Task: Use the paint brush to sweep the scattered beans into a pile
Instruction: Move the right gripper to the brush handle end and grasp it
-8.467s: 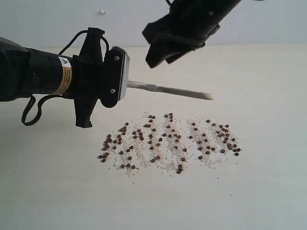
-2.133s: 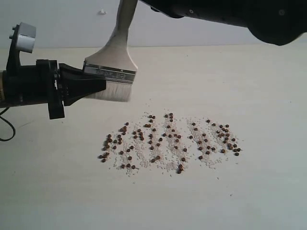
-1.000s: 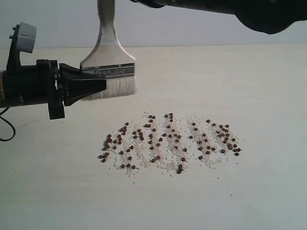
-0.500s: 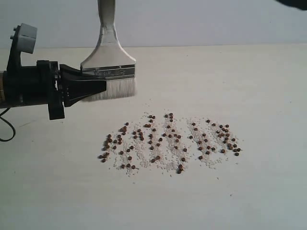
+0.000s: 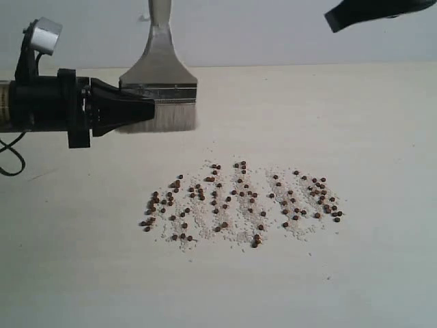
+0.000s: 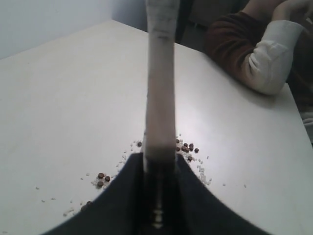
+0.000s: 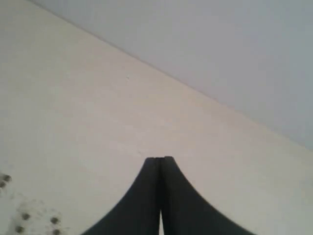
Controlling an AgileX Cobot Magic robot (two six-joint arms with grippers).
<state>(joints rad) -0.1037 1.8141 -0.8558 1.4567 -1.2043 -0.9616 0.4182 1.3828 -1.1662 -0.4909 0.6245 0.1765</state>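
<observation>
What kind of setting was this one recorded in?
Probably an indoor robot test bench: a bare pale table against a plain wall, beans scattered with whitish grains for the trial, and a person's sleeved arm beside the table.

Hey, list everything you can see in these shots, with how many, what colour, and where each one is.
beans: dozens, dark reddish-brown, scattered in a loose band mid-table
whitish grains: too many to count, off-white, mixed among the beans
paint brush: one, pale wooden handle, silver band, whitish bristles; held upright with bristles down, behind the beans' left end
table: one, cream, under everything
wall: one, pale grey-blue, behind the table
person's arm: one, brown sleeve over a cream one, at a table edge, seen only in the left wrist view
left gripper: one, black, clamped on the brush near its band
right gripper: one, black, shut and empty, raised at the upper right of the exterior view
</observation>
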